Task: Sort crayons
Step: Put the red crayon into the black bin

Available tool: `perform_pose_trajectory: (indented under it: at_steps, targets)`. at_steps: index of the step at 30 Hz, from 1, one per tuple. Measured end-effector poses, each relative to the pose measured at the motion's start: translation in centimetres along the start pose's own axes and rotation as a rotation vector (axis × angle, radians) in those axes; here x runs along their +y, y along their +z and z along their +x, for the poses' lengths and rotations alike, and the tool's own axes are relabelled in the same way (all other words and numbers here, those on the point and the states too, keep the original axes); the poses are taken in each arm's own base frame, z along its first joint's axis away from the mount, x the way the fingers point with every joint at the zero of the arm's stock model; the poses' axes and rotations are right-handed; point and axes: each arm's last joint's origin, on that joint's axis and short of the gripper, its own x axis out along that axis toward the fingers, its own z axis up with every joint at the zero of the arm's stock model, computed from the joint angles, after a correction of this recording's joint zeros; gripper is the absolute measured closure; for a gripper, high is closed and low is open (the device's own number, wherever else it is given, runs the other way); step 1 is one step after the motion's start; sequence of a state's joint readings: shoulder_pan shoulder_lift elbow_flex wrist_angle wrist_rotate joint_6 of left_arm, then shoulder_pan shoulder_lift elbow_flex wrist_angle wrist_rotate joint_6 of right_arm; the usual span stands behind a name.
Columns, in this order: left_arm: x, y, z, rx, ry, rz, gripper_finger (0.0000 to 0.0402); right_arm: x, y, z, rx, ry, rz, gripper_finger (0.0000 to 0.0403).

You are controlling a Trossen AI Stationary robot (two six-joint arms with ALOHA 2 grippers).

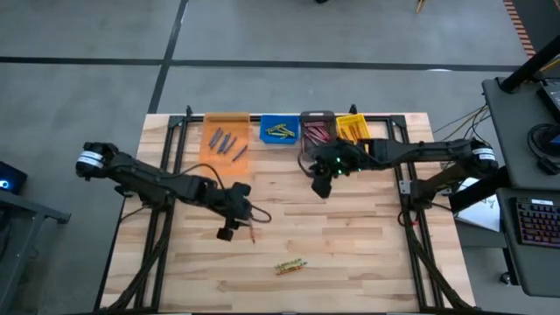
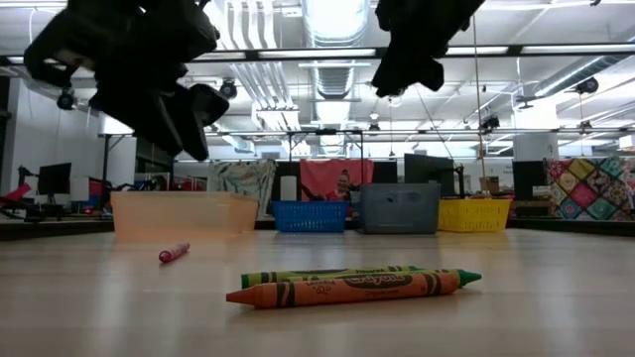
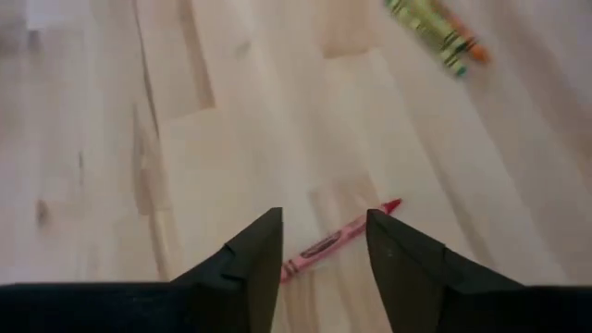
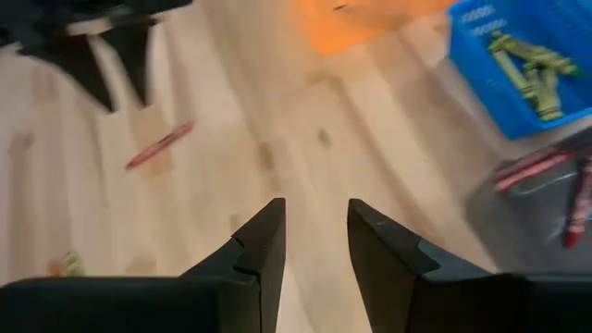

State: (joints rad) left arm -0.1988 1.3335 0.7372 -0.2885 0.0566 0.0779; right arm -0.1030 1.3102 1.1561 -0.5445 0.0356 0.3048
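Working from the wooden surface (image 1: 350, 236) down: the four bins, orange (image 1: 227, 140), blue (image 1: 280, 131), grey (image 1: 317, 129) and yellow (image 1: 352, 128), sit in a row along its far edge, and I take the red crayon (image 1: 252, 234) as my landmark. It lies loose on the bare wood, well out from the bins toward the near side. My left claw (image 1: 229, 229) hangs just beside it, on its left, above the surface; the wrist view puts the red crayon (image 3: 338, 240) right in the gap between the two fingers, which stand apart with nothing in them. Its long axis runs slantwise across that gap, not square to the fingers, so I judge a small wrist turn is wanted before closing. My right claw (image 1: 322, 185) is farther from the red crayon, back toward the grey bin, fingers apart and empty. So the left arm is the nearer one. Nearer me than the red crayon lie two green crayons (image 2: 327, 272) and an orange crayon (image 2: 347, 288), side by side and touching.
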Motion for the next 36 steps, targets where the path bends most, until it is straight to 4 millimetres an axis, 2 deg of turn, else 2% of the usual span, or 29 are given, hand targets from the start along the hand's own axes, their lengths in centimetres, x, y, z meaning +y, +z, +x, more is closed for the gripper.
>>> perform_pose_trajectory:
  at_steps: [5, 10, 19, 24, 29, 36]
  targets:
    - [-1.2, -0.1, 1.0, 0.039, 0.034, 0.080, 0.0223, 2.2, -1.0, -0.4, 0.036, 0.049, -0.033, 0.0298]
    - [-1.3, -0.3, 1.8, 0.064, 0.029, 0.150, 0.0219, 3.2, -1.6, -0.2, 0.066, 0.066, -0.044, 0.0298]
    - [-1.2, -1.8, 5.2, 0.198, 0.013, 0.198, 0.0236, 3.0, -3.3, 0.7, 0.106, 0.014, -0.020, 0.0298]
    - [-1.0, -2.6, 6.7, 0.259, 0.059, 0.247, 0.0242, 2.7, -4.3, 1.4, 0.126, 0.001, 0.000, 0.0298]
    - [-1.0, -2.6, 6.9, 0.262, 0.055, 0.280, 0.0268, 2.6, -4.7, 1.8, 0.121, 0.004, 0.013, 0.0298]
    - [-1.0, -2.6, 6.9, 0.262, 0.056, 0.257, 0.0361, 2.6, -4.8, 2.1, 0.082, 0.021, -0.006, 0.0298]
